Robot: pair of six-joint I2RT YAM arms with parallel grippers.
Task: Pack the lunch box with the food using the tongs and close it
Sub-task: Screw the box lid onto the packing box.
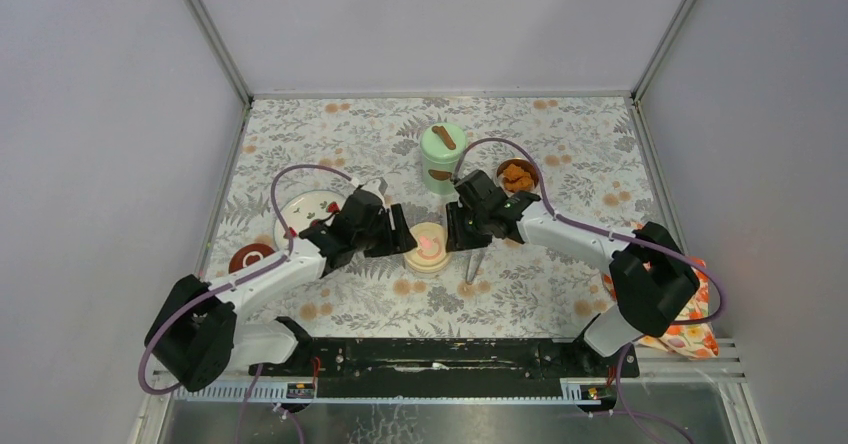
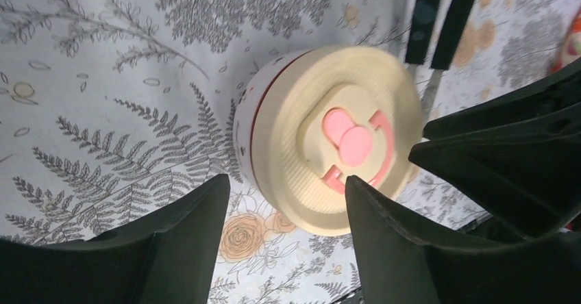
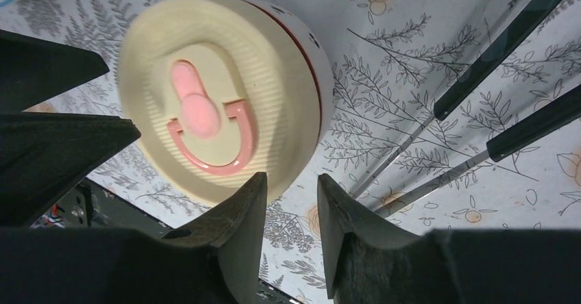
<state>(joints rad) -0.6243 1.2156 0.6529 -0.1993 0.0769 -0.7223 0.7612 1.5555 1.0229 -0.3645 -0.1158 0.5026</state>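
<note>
Top external view: the cream-lidded bowl [image 1: 428, 248] sits mid-table between both grippers. The left gripper [image 2: 288, 183] is spread wide and empty, just beside the lid. The right gripper [image 3: 291, 179] is narrowly parted, holding nothing. The tongs [image 3: 534, 131] lie on the cloth beside the bowl.

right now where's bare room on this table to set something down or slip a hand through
Free: the far left corner behind the plate, left of the mint-green jar; the far right corner beyond the bowl of orange chunks. Crowded: the centre, where the left end effector and right end effector flank the cream-lidded bowl, tongs beside it.
</note>
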